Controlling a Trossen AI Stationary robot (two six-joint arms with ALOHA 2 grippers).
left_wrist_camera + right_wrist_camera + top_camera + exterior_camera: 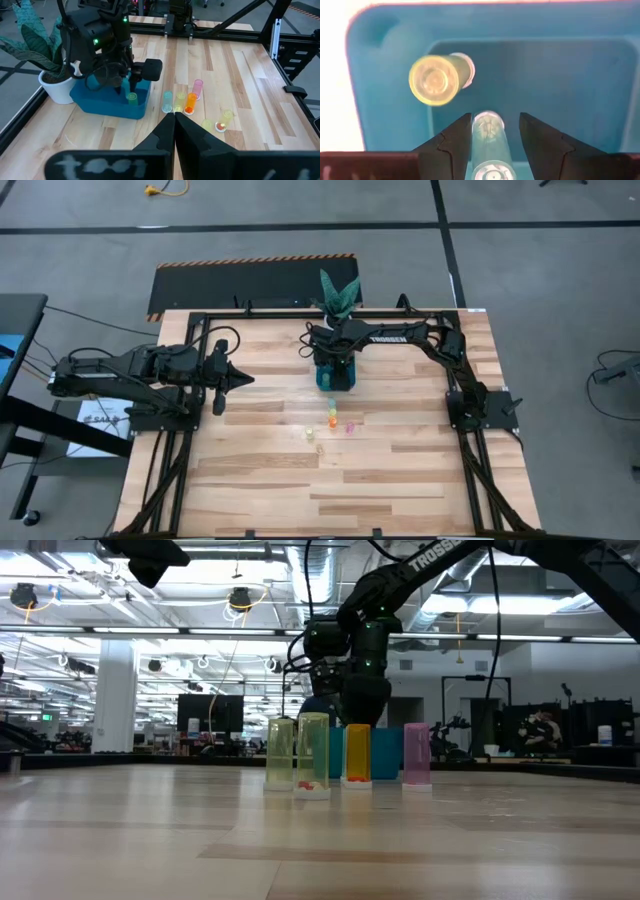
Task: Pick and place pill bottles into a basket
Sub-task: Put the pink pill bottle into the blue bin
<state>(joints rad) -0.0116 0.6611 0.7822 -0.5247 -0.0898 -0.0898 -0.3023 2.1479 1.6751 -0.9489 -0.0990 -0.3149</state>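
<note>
The teal basket (322,380) stands at the far middle of the table, and my right gripper (495,116) hangs over it, pointing down, part open around a pale translucent pill bottle (489,145). One yellow-green pill bottle (437,79) is inside the basket (385,75). Several more pill bottles stand on their bases on the table nearer the front: yellow (281,752), pale green (313,755), orange (358,753) and pink (417,753). My left gripper (174,117) is shut on nothing, raised over the table's left side (245,378). My right gripper has the pale pill bottle's sides (476,140) between its two fingers. The fingers come from above, pointing down, and lie along the bottle, which reaches far back between them. The bottle stands on the basket's floor, with its lower end (487,120) at the fingertips.
A white pot with a green plant (338,295) stands just behind the basket at the far edge. Two small bottles (223,120) stand upright beside the other ones. Bare wood stretches across the near half of the table (330,490).
</note>
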